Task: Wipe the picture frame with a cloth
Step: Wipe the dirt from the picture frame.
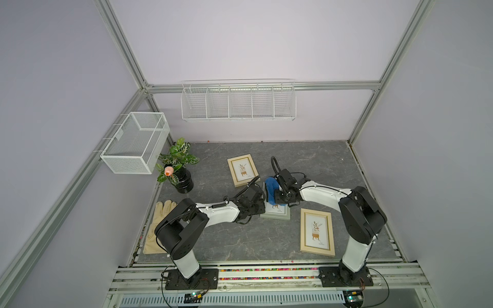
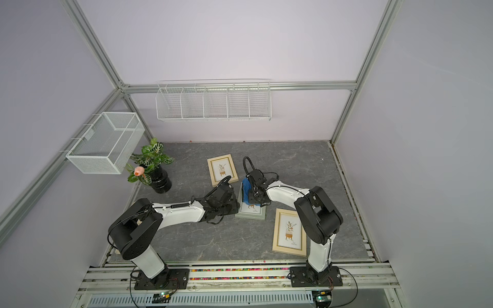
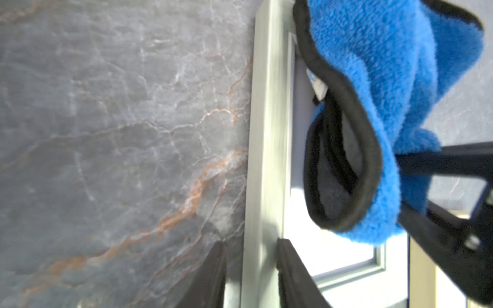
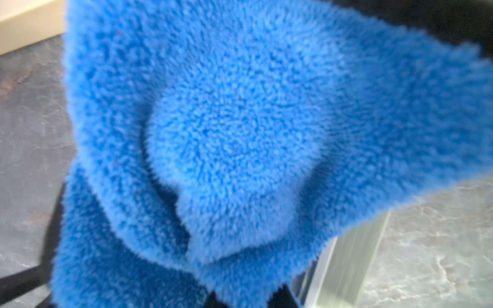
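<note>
My right pincer [image 3: 398, 186] clamps the cloth [image 1: 270, 190], picture centre, over the picture frame [image 1: 277, 214]; left pincer [image 3: 250, 248] straddles its rail, slightly parted.

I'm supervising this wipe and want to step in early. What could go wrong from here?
1. The left tool straddles the rail of the grey frame with a gap on one side, so a wiping stroke might slide the frame.
2. The cloth hangs bunched from the right tool, so perhaps only a fold will touch the frame.
3. Both tools crowd over this one frame and might collide.
</note>
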Action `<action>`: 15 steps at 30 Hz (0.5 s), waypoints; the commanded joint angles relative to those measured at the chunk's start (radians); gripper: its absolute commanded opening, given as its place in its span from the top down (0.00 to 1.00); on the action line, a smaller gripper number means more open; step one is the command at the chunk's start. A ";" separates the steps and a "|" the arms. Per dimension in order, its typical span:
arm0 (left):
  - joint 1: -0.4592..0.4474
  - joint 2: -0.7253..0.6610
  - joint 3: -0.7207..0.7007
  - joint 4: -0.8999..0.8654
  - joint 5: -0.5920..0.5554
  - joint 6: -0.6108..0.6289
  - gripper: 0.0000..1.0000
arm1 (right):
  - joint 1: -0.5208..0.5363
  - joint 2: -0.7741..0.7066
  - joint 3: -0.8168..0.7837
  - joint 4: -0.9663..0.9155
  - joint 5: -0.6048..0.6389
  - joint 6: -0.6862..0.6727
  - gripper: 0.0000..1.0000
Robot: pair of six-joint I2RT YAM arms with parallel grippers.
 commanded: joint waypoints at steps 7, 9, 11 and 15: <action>-0.038 0.038 -0.015 -0.056 0.017 0.018 0.57 | 0.032 0.048 -0.036 -0.022 -0.021 0.026 0.93; -0.037 0.051 -0.015 -0.078 -0.009 0.014 0.60 | 0.033 0.036 -0.041 -0.028 -0.014 0.021 0.93; -0.037 0.060 -0.012 -0.104 -0.038 0.014 0.65 | 0.037 0.016 -0.049 -0.035 -0.005 0.019 0.93; -0.037 0.087 -0.001 -0.146 -0.079 0.022 0.72 | 0.052 -0.039 -0.079 -0.058 0.018 0.020 0.93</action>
